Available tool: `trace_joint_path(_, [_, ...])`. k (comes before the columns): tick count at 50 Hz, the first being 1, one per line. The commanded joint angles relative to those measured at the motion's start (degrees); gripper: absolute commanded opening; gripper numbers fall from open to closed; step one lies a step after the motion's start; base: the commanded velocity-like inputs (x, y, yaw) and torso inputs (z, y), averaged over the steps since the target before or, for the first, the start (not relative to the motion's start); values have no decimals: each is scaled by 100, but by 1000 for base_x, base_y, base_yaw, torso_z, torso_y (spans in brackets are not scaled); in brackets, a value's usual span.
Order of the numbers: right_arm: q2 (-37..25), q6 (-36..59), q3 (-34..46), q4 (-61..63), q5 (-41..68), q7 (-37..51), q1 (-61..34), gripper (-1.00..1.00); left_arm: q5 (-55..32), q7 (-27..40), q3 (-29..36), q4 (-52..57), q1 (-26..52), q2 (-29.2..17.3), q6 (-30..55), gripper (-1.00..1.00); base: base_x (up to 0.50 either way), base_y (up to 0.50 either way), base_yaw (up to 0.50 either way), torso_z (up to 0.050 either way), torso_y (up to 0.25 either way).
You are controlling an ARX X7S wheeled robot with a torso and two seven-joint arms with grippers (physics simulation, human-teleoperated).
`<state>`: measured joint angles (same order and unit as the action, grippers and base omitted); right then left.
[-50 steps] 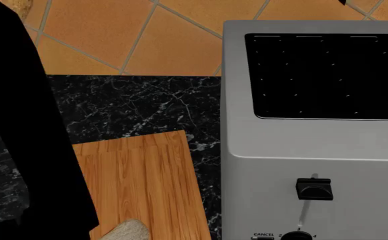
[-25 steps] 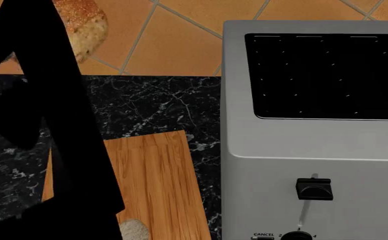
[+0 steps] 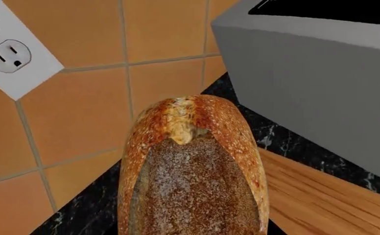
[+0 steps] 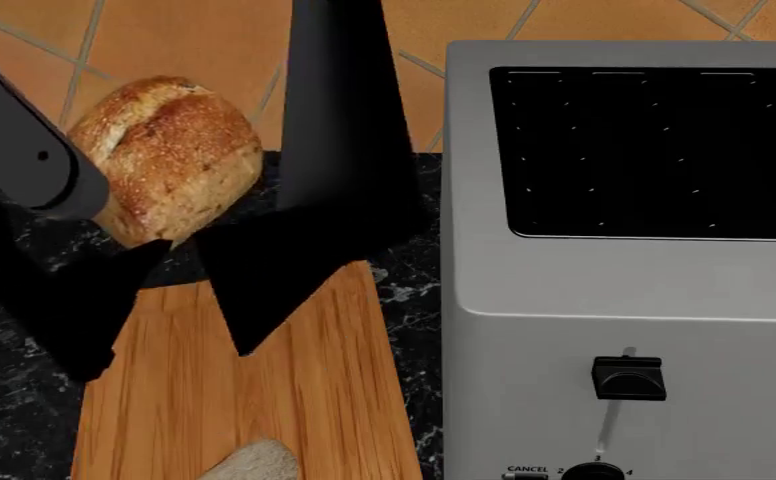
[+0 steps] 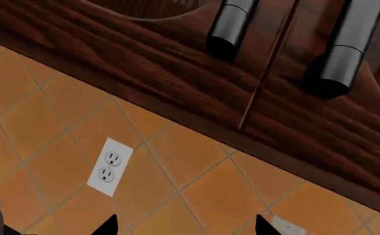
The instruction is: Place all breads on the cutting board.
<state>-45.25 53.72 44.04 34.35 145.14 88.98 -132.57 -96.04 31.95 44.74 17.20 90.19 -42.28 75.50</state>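
Observation:
The large golden-brown speckled loaf [image 4: 161, 160] hangs in my left gripper [image 4: 175, 255], just past the far left corner of the cutting board [image 4: 295, 400]. In the left wrist view the loaf [image 3: 193, 171] fills the middle and hides the fingers; the board [image 3: 320, 200] lies beside it. The small pale slice [image 4: 257, 463] lies on the board's near end. My right gripper [image 5: 186, 227] is open and empty, its two dark fingertips [image 5: 108, 225] pointing at the tiled wall.
A big grey toaster [image 4: 628, 280] stands right of the board, also seen in the left wrist view [image 3: 320, 73]. The black marble counter [image 4: 15, 420] meets an orange tiled wall with an outlet [image 3: 7, 49]. Dark wooden cabinets with handles [image 5: 226, 27] hang above.
My left arm has swung to the right with the loaf. The loaf has come from the top left corner to the board's far end. The toaster, board and slice have not moved.

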Motion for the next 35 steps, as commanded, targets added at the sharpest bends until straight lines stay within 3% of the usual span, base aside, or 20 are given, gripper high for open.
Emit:
trace_joint_path(1, [-117, -45, -157, 45, -413, -125, 52, 100, -33, -26, 26, 82, -183, 63, -1, -100, 0, 0, 0, 0, 0])
trace_joint_path(24, [-220, -231, -93, 229, -492, -231, 150, 100, -939, 699, 102, 672, -539, -396, -196, -100, 0, 0, 0, 0, 0])
trace_joint_path(35, [-175, -209, -54, 162, -500, -272, 90, 100, -845, 615, 80, 824, -824, -564, -337, -100, 0, 0, 0, 0, 1])
